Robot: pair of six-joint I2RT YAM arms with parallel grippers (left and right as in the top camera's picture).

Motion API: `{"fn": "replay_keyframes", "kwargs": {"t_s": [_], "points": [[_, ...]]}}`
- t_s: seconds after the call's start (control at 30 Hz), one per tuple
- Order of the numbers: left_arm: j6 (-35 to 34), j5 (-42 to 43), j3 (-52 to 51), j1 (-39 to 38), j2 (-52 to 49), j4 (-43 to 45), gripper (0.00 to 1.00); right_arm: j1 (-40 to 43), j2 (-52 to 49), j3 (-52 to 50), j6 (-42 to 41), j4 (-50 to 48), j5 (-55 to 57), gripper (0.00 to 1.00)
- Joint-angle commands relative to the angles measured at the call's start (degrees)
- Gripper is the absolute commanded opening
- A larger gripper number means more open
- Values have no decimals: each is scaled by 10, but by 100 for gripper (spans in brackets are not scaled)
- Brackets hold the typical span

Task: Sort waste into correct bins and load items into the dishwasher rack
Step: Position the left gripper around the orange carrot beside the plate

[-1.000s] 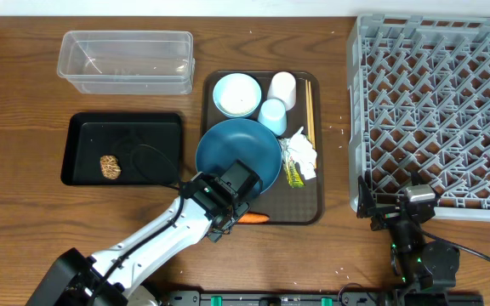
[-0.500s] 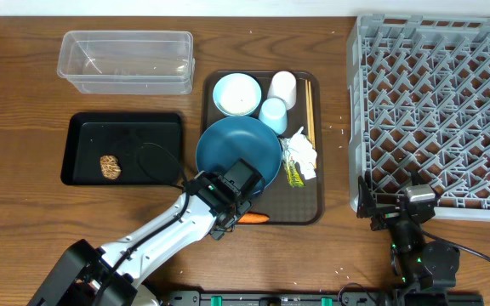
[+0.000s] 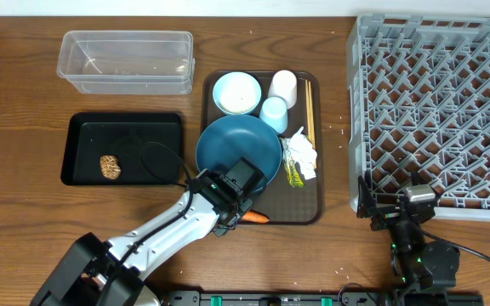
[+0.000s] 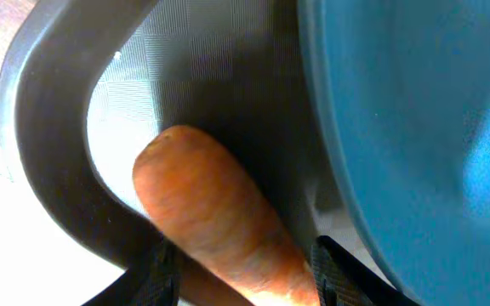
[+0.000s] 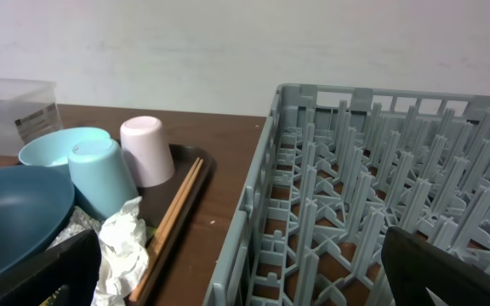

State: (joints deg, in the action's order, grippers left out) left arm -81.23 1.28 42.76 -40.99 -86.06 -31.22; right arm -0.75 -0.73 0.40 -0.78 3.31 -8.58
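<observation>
My left gripper [image 3: 239,211] [image 4: 243,274] is down at the front edge of the brown serving tray [image 3: 311,204], closing on the orange carrot [image 3: 256,218] [image 4: 198,204]. The carrot lies on the tray beside the large dark blue dish [image 3: 238,149] [image 4: 415,127]. A small light blue bowl [image 3: 236,93], a white cup [image 3: 282,87], a light blue cup [image 3: 272,115] and wooden chopsticks [image 3: 308,106] sit at the tray's back. Crumpled white paper [image 3: 301,153] and a yellow-green wrapper [image 3: 294,176] lie on its right. My right gripper [image 3: 401,212] [image 5: 245,276] is open and empty by the grey rack [image 3: 436,110].
A shallow black tray [image 3: 126,127] at the left holds a small brown food lump [image 3: 110,167]. A clear plastic tub [image 3: 126,61] stands behind it. The left arm's cable loops over the black tray's right edge. The rack's near corner [image 5: 313,178] is close to my right gripper.
My left gripper has edged slightly right and forward over the carrot. The carrot, the dishes and the right arm have not moved.
</observation>
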Motion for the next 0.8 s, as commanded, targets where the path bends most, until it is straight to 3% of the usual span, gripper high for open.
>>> {"fn": "replay_keyframes", "kwargs": {"t_s": [0.0, 0.17, 0.77], "points": [[-5, -9, -5, 2, -4, 0, 49, 9, 1, -1, 7, 2, -3, 99], [-5, -9, -5, 2, -4, 0, 41, 9, 1, -1, 6, 2, -3, 99], [-2, -20, -6, -10, -30, -6, 32, 9, 1, -1, 6, 2, -3, 99]]}}
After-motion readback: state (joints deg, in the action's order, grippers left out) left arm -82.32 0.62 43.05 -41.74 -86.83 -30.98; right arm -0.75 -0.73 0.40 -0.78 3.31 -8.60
